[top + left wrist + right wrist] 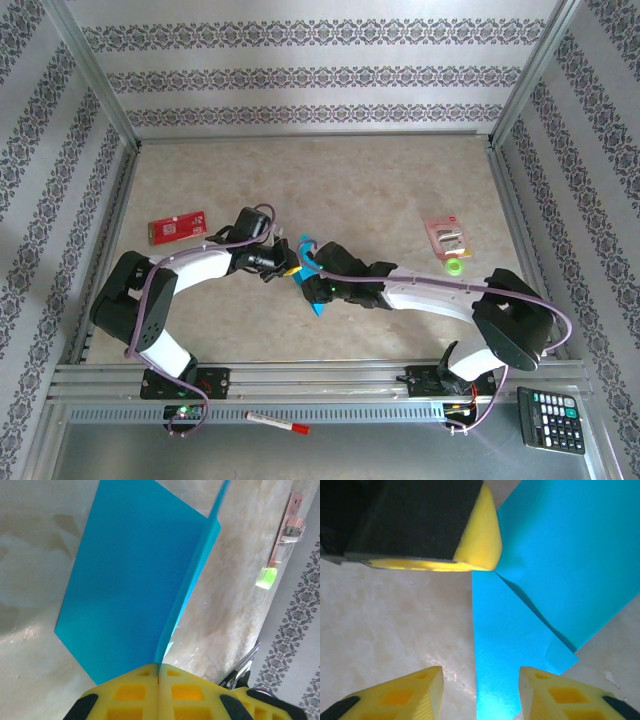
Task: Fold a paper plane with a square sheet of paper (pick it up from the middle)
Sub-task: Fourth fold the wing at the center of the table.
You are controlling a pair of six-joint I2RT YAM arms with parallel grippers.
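From above, two arms reach inward and meet near the middle of a beige counter [330, 180]. The left hand [283, 262] and right hand [318, 282] are close together around a folded piece of blue paper [316, 304]. A red card [177, 227] lies to the left. A pink packet [443, 236] and a green ring [456, 267] lie to the right. A calculator [550, 418] and a red pen [278, 424] sit by the near edge.

From the left wrist, the left hand [158, 667] has its yellow fingers pressed together on a crease of the blue paper [135, 580], which fans out above the counter.

From the right wrist, the right hand [480, 680] has its fingers apart, with a flap of the blue paper [560, 555] running between them. The left hand's finger [475, 540] touches the paper at the top.
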